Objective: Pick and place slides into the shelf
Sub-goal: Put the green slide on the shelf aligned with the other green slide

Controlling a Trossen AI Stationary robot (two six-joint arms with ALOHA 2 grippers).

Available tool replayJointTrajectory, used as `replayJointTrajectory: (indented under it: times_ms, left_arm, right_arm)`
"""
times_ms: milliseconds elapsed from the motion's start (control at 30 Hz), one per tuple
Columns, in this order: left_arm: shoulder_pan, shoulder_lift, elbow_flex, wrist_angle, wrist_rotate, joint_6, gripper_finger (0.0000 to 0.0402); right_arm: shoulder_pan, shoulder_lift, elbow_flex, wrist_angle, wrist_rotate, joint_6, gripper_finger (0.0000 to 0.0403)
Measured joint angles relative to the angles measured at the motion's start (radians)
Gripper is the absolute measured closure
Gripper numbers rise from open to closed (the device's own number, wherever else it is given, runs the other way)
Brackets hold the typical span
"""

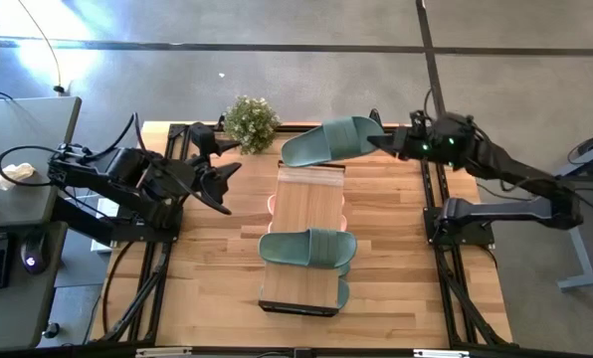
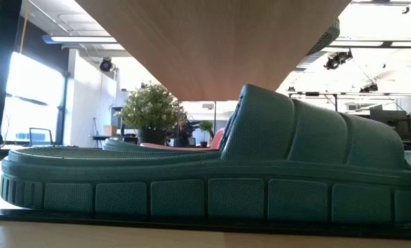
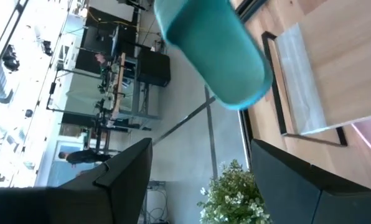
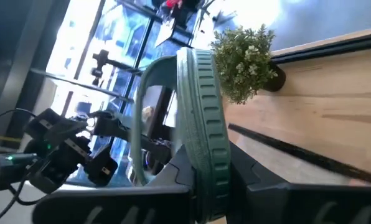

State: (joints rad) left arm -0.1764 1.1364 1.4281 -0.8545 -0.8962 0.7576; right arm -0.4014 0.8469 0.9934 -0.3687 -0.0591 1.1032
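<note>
Overhead view gives me the whole layout: my right hand (image 1: 384, 141) is clamped on a sage-green slide (image 1: 328, 141) held in the air over the far end of the shelf (image 1: 304, 239), another green slide (image 1: 308, 248) lies across the shelf's top plank, and pink edges peek out beneath it. My left hand (image 1: 220, 169) hangs empty with fingers spread wide, near the potted plant (image 1: 250, 121) at the bench (image 1: 217, 268) edge. The low view shows a green slide (image 2: 212, 172) on the tier under the plank, while the right wrist view shows the held slide (image 4: 201, 124) pinched on edge.
</note>
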Motion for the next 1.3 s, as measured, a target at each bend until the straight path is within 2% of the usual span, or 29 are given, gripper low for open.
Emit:
replayJointTrajectory:
  times_ms: [100,233,367,500,600,833,1300]
  left_arm:
    - [0.000,-0.004,0.000,-0.007,-0.009,-0.002,0.0144]
    - [0.000,-0.006,0.000,-0.016,-0.013,-0.002,0.0144]
    - [0.000,-0.006,0.000,-0.018,-0.012,-0.002,0.0144]
    - [0.000,-0.006,0.000,-0.027,-0.010,-0.001,0.0144]
    - [0.000,-0.005,0.000,-0.043,-0.008,-0.003,0.0144]
    - [0.000,-0.005,0.000,-0.048,-0.008,-0.003,0.0144]
    - [0.000,-0.005,0.000,-0.063,0.023,-0.038,0.0144]
  right_arm:
    - [0.130,-0.025,-0.003,-0.025,0.145,0.059,0.0389]
    - [0.324,-0.008,-0.072,0.021,0.310,0.165,0.0389]
    - [0.501,0.013,-0.201,0.186,0.508,0.267,0.0389]
    - [0.640,0.010,-0.310,0.347,0.761,0.359,0.0389]
    - [0.723,0.036,-0.366,0.407,0.869,0.443,0.0389]
    - [0.821,0.137,-0.390,0.463,0.940,0.563,0.0389]
    - [0.899,0.220,-0.390,0.469,0.969,0.696,0.0389]
